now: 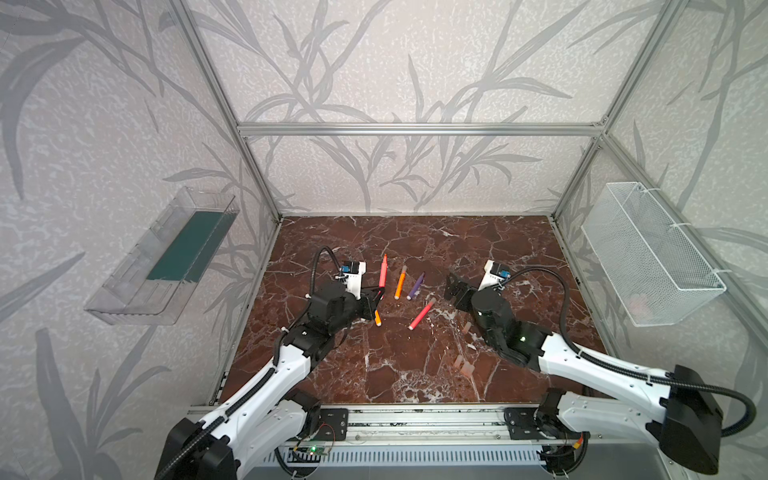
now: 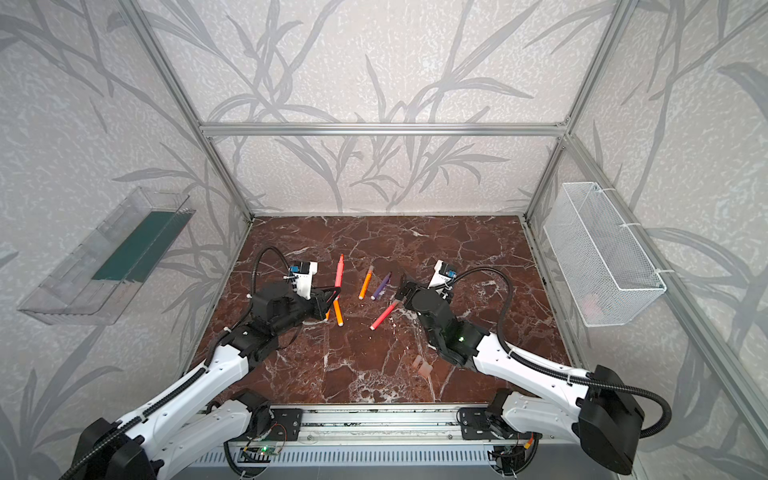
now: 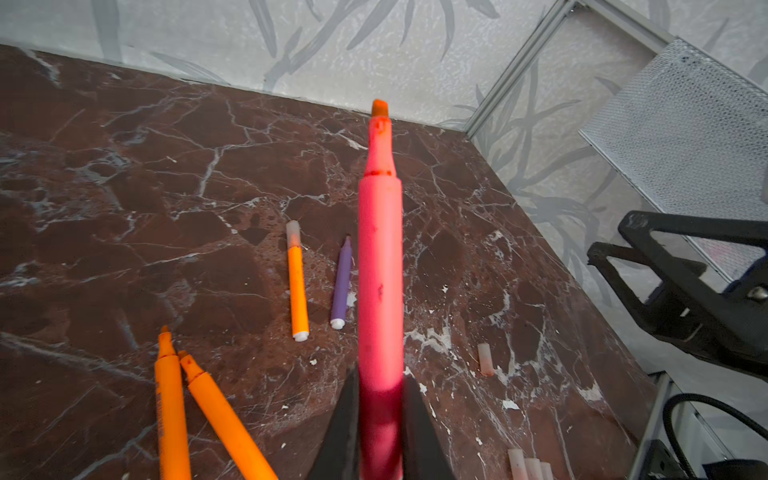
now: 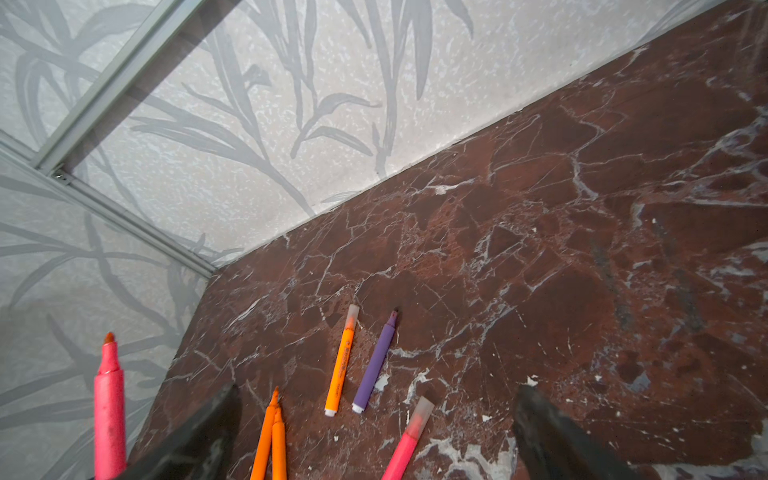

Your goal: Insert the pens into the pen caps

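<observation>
Your left gripper (image 1: pixel 379 292) is clamped low on the red-pink pen (image 3: pixel 380 270), bare tip outward, apparently presenting it for capping. Mid-table (image 1: pixel 415 232) lie two orange pens (image 3: pixel 170 415), a capped orange pen (image 1: pixel 400 282), the purple pen (image 1: pixel 416 286) and a capped pink pen (image 1: pixel 422 313). Your right gripper (image 1: pixel 455 286) hangs spread wide and empty, with loose pen caps (image 1: pixel 464 365) waiting beside its arm.

Pens (image 1: pixel 400 284) at centre of table (image 1: pixel 395 374); caps (image 1: pixel 465 368) nearer front, right of pens; basket (image 1: pixel 652 257) far right.
</observation>
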You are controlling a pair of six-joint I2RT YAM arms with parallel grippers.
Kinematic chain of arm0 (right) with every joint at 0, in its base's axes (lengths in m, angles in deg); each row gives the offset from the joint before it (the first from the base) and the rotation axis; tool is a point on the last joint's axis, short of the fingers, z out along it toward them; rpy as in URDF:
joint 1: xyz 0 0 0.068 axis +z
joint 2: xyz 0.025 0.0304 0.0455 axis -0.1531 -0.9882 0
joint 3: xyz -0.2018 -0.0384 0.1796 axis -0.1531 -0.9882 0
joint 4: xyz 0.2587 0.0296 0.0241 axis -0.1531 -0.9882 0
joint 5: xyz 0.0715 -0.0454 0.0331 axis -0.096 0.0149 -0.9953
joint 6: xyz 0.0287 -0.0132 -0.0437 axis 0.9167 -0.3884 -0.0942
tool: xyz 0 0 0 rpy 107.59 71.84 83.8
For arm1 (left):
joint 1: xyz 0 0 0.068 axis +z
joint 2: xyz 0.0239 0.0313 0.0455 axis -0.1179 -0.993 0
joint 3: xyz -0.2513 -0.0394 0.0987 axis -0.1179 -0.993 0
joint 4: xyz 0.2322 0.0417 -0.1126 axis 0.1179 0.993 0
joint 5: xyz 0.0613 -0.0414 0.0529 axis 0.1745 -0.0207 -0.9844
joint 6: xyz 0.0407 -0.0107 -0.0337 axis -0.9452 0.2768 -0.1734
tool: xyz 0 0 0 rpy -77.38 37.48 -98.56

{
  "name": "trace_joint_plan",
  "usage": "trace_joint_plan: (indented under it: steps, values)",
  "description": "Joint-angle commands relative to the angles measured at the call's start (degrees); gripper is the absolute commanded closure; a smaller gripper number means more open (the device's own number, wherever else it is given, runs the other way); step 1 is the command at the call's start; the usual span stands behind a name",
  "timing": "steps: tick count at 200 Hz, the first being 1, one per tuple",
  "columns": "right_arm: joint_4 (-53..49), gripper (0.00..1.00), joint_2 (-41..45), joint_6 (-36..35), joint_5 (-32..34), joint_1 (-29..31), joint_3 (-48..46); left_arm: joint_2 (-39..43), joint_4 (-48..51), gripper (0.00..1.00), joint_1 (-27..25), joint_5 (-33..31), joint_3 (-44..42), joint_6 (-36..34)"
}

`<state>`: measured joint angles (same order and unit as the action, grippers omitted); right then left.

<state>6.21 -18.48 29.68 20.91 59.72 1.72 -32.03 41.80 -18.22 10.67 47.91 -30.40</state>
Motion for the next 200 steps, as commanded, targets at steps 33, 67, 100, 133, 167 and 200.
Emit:
trace_joint_plan:
  steps: [33,67,100,133,167,200]
  values:
    - [9.27,0.12,-2.64,-0.02,-8.30,0.24,-3.66,-0.21,1.11,1.00,-0.84,-13.71,0.10,1.86]
    - [19.94,0.11,-23.05,1.07,3.55,0.32,3.35,0.27,6.82,1.00,-0.02,-23.46,1.69,3.33]
    - [34.83,0.11,-32.92,-2.23,-4.12,0.25,7.22,-0.66,8.98,1.00,1.88,-20.92,2.75,3.38]
    - [23.66,0.12,-29.45,-0.89,-11.61,0.81,10.78,-0.59,-1.00,1.00,2.74,-6.15,-0.26,-0.88]
    - [24.20,0.17,-28.94,0.98,-21.86,0.84,11.69,-1.70,-5.88,1.00,2.68,3.39,-0.75,-1.59]
    - [25.88,0.19,-29.68,1.45,-25.30,0.85,13.26,-2.19,-5.97,1.00,2.63,3.94,-1.26,-1.58]
